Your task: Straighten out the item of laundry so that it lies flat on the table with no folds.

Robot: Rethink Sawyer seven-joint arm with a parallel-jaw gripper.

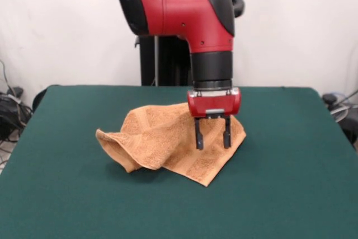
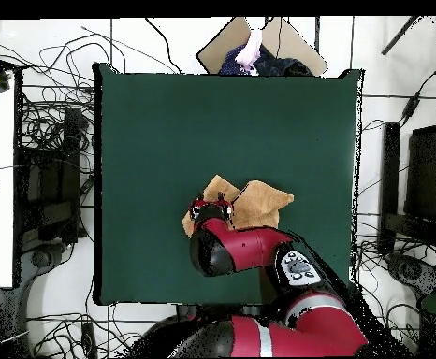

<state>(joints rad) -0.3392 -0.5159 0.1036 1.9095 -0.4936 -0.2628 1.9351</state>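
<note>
The orange-tan towel (image 1: 168,138) lies crumpled near the middle of the dark green table (image 1: 291,160), with a raised fold along its left side and a corner pointing toward the front edge. My gripper (image 1: 212,138) hangs over the towel's right part with its two black fingers (image 1: 199,136) apart and nothing between them. The tips are a little above the towel's surface. In the overhead view the arm covers part of the towel (image 2: 259,204), and the gripper (image 2: 206,208) sits over the towel's left side.
Cables and equipment lie on the floor around the table (image 2: 138,140). A cardboard box (image 2: 259,42) and pale pink and dark cloths show beyond the table's far edge in the overhead view. The robot pedestal (image 1: 162,60) stands behind the table.
</note>
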